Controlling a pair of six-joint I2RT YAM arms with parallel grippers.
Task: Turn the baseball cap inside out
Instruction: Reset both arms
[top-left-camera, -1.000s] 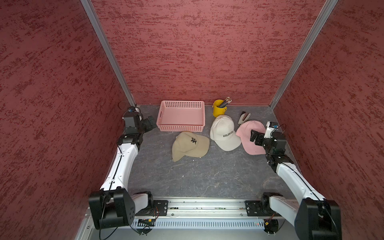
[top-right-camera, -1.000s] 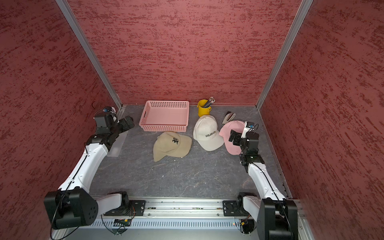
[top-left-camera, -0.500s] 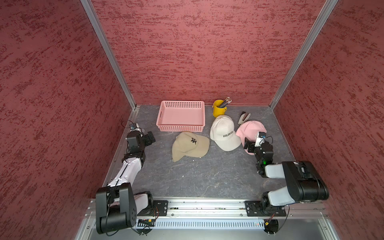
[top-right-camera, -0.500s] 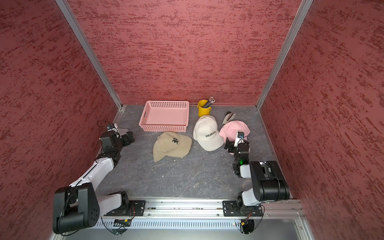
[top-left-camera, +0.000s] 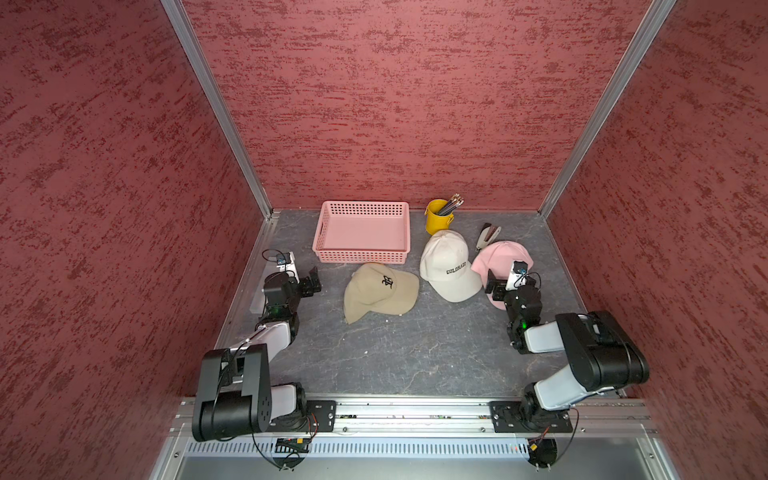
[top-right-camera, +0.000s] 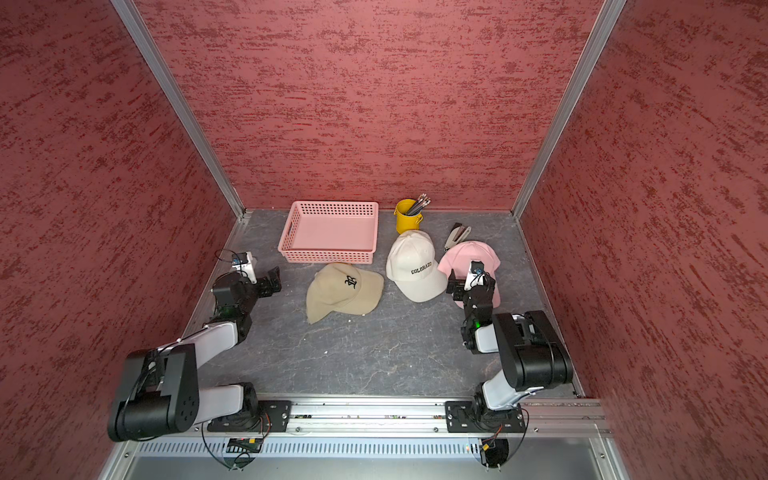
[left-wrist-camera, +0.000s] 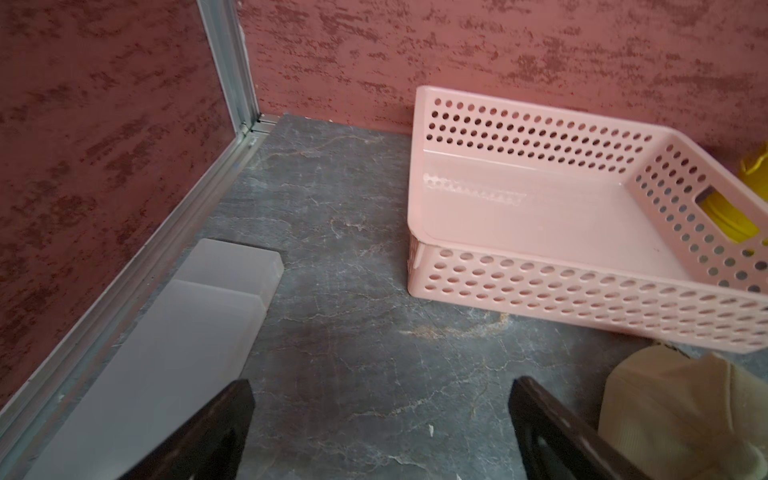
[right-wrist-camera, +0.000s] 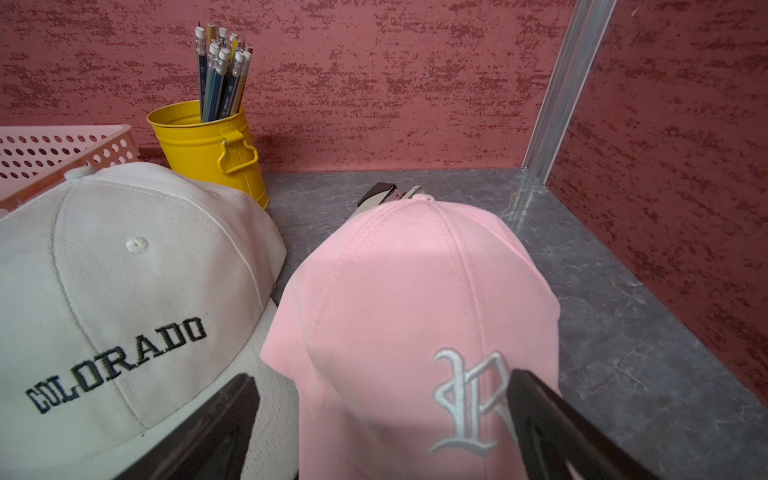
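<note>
Three baseball caps lie crown-up on the grey floor. The tan cap (top-left-camera: 378, 291) with a black emblem is left of centre. The white COLORADO cap (top-left-camera: 449, 266) is in the middle, and the pink cap (top-left-camera: 500, 257) with a white letter is at the right. My left gripper (top-left-camera: 309, 283) is open and empty, low over bare floor to the left of the tan cap (left-wrist-camera: 685, 415). My right gripper (top-left-camera: 492, 287) is open over the pink cap's front. Its two fingers straddle the emblem (right-wrist-camera: 469, 399), with nothing gripped.
A pink perforated basket (top-left-camera: 361, 253) sits behind the tan cap. A yellow bucket of pencils (top-left-camera: 436, 218) stands at the back, and a stapler (top-left-camera: 484, 241) lies behind the pink cap. A translucent box (left-wrist-camera: 174, 332) lies along the left wall.
Both arms have folded down and drawn toward the front rail. The left gripper has moved away from the back corner toward the tan cap's side. The caps have not moved.
</note>
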